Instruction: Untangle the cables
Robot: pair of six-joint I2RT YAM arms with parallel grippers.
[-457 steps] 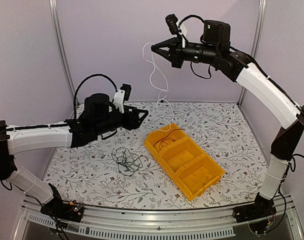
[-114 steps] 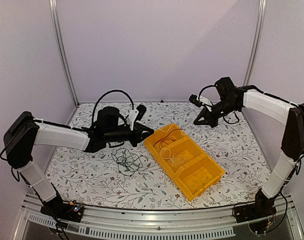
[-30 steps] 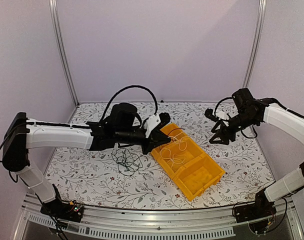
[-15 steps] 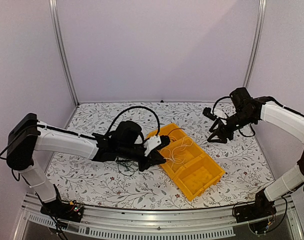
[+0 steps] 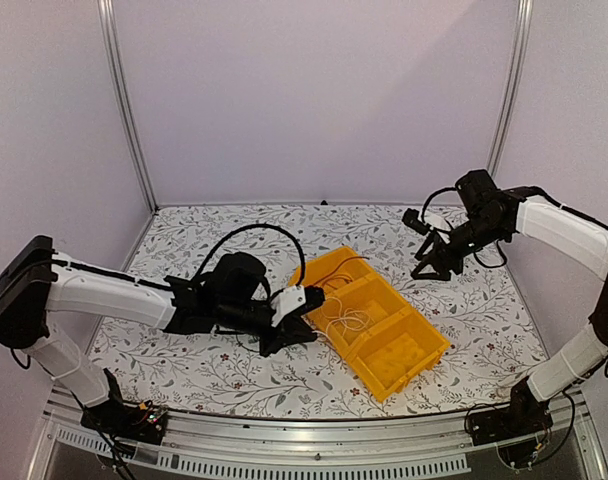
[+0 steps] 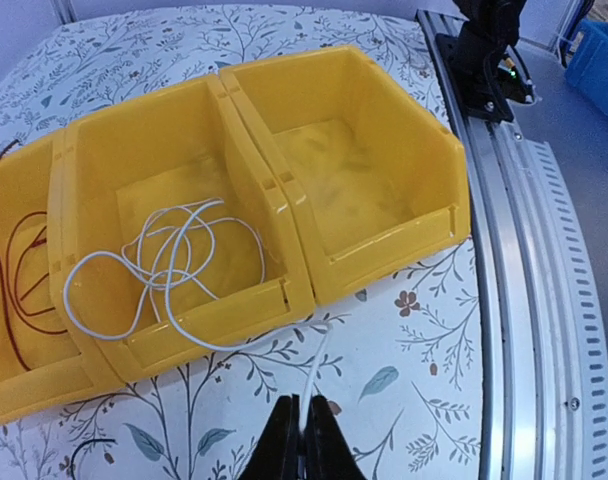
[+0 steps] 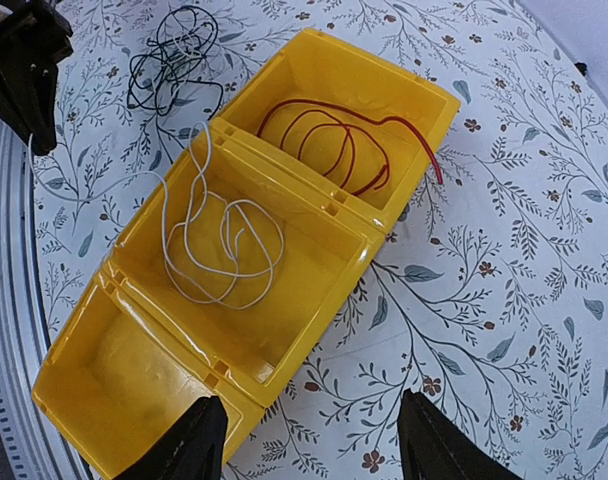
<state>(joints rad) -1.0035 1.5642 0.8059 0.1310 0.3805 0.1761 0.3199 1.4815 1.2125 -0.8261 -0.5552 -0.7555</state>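
Lifting the pinched tail over the bin wall before letting go seems the sound course, lest I drag the coil out. The white cable is thin and lies loosely looped in the middle compartment of the yellow bin, its tail stretched out over the bin wall. My left fingers are clamped on that tail. My right fingers are spread and hold nothing.
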